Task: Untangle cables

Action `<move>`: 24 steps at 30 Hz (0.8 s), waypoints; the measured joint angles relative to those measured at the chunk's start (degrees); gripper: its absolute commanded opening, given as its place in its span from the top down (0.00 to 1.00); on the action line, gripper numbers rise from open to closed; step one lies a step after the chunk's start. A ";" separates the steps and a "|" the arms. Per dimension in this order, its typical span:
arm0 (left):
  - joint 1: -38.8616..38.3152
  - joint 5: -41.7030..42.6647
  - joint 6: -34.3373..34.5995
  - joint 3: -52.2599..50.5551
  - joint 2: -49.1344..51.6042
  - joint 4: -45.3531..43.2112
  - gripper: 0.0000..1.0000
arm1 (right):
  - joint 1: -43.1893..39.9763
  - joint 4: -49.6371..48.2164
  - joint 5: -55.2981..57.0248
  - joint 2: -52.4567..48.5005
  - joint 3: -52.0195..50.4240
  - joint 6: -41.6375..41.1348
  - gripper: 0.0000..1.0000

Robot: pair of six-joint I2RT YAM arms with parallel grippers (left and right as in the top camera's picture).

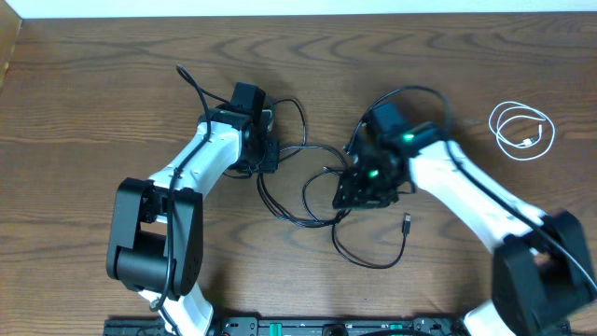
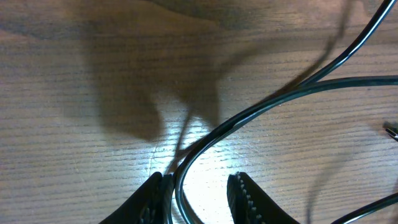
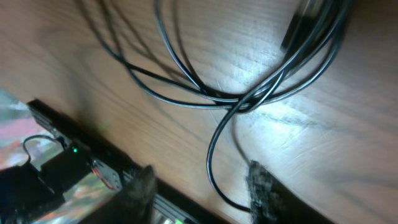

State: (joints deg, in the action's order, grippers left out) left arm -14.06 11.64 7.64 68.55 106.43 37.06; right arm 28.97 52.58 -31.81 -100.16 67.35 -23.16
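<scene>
The black cable [image 2: 292, 91] is lying in loose, overlapping loops on the worktop [image 1: 93, 84], spreading across the middle between the two arms. One small plug [image 1: 408, 221] is resting on the wood just below the right arm's wrist, at the end of a low loop. The white cable [image 1: 495, 129] is sitting coiled in a neat ring well apart from the black one, at the far right of the worktop, with neither arm near it.

The left gripper [image 2: 198, 180] is hovering low over the wood with its jaws partly open. A strand of the black cable is running up between the fingers, passing close beside the left finger [image 2: 155, 199], while a clear gap is showing toward the other finger, so nothing is being pinched.

The right gripper [image 3: 200, 168] is angling down over a spot where several black strands are crossing. Its jaws are standing apart, and one strand is curving down between them, nearer the right-hand finger [image 3: 264, 190]. That view is blurred, so the strand may be brushing the finger, and the jaws are closing. In the overhead view both grippers are poised over opposite sides of the black tangle.
</scene>
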 measured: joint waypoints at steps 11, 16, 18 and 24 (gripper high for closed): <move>0.00 0.00 0.00 0.00 0.00 0.00 0.65 | 3.80 -2.75 -0.55 -8.39 0.00 -12.28 0.70; 0.00 0.00 0.00 0.00 0.00 0.00 0.65 | 3.93 -3.08 0.20 -8.44 -0.15 -14.62 0.73; 0.00 0.00 0.00 0.00 0.00 0.00 0.65 | 4.09 -4.26 0.42 -8.44 -0.87 -15.96 0.74; 0.00 0.00 0.00 0.00 0.00 0.02 0.65 | 4.96 -10.99 -1.07 -8.46 -4.98 -19.12 0.80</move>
State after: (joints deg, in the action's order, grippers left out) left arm -14.06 11.64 7.64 68.55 106.43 37.08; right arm 33.93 41.58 -32.88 -108.62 62.37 -42.28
